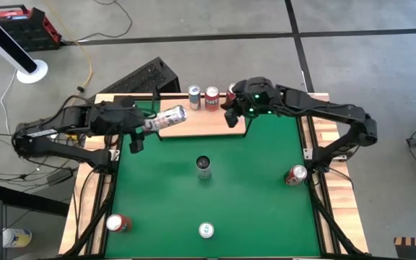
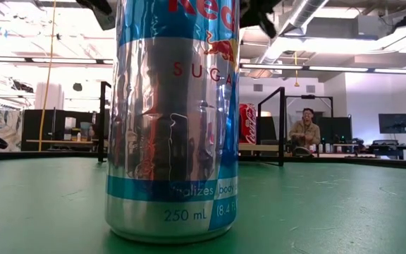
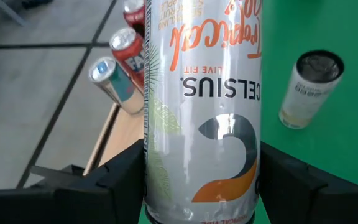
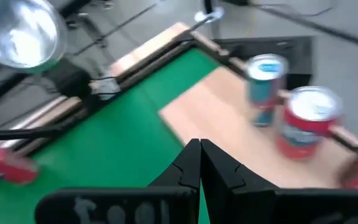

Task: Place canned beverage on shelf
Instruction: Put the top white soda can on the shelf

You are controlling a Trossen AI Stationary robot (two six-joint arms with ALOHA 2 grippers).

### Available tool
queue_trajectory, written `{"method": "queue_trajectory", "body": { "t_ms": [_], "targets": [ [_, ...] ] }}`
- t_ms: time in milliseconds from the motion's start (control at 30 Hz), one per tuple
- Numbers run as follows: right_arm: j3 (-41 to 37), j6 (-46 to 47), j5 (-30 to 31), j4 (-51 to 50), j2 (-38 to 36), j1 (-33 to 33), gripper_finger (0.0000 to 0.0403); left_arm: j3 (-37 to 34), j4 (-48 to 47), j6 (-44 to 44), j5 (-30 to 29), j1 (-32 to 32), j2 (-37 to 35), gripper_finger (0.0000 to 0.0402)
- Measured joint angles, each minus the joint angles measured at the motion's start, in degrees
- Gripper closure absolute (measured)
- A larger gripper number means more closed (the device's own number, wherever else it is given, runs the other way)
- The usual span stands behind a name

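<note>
The shelf (image 1: 206,123) is a light-wood board with a black wire frame at the mat's far edge. On its far edge stand a teal can (image 1: 194,96) and a red can (image 1: 212,98). Another red can (image 1: 231,91) is partly hidden behind my right gripper. My left gripper (image 1: 150,124) is shut on a white Celsius can (image 1: 168,117) above the shelf's left end. My right gripper (image 1: 231,117) is shut and empty over the shelf's right part; it also shows in the right wrist view (image 4: 199,163). My left gripper pinches the Celsius can's round sides (image 3: 166,180) between its two fingers (image 3: 120,180), near the end closest to the wrist. The fingers slant down from the table's left and lie across the can. The can lies nearly on its side, lifted clear, its free end (image 4: 20,31) toward the shelf.
A can (image 1: 204,167) stands mid-mat and another (image 1: 206,230) near the front edge. Red cans stand at the front left (image 1: 118,223) and right (image 1: 295,175) of the green mat (image 1: 266,209). A Red Bull can (image 2: 175,120) fills the low view. A person (image 2: 305,130) sits in the room behind.
</note>
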Motion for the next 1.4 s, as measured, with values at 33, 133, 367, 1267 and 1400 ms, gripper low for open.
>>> {"method": "queue_trajectory", "body": {
  "t_ms": [33,133,367,1267,1400],
  "targets": [
    [0.0,0.1,-1.7,1.4,0.6,0.0,0.0369,-0.1,0.1,0.0,-0.3,-0.4,-0.2,0.0169],
    [0.0,0.2,-4.7,4.8,2.0,0.2,0.0366,-0.3,-0.3,0.6,-0.7,-1.5,0.3,0.0169],
    [0.0,-1.8,-5.0,7.4,2.2,0.1,0.0312,-0.4,0.4,5.0,-0.5,-2.8,2.7,0.0169],
    [0.0,-15.0,-7.8,18.1,3.3,6.8,0.0018,-0.4,3.6,5.5,-0.1,-2.7,5.8,0.0169],
    [0.0,-22.3,-7.8,19.8,3.3,8.6,0.0016,-0.4,3.7,5.3,0.2,-2.7,5.8,0.0169]
  ]
}}
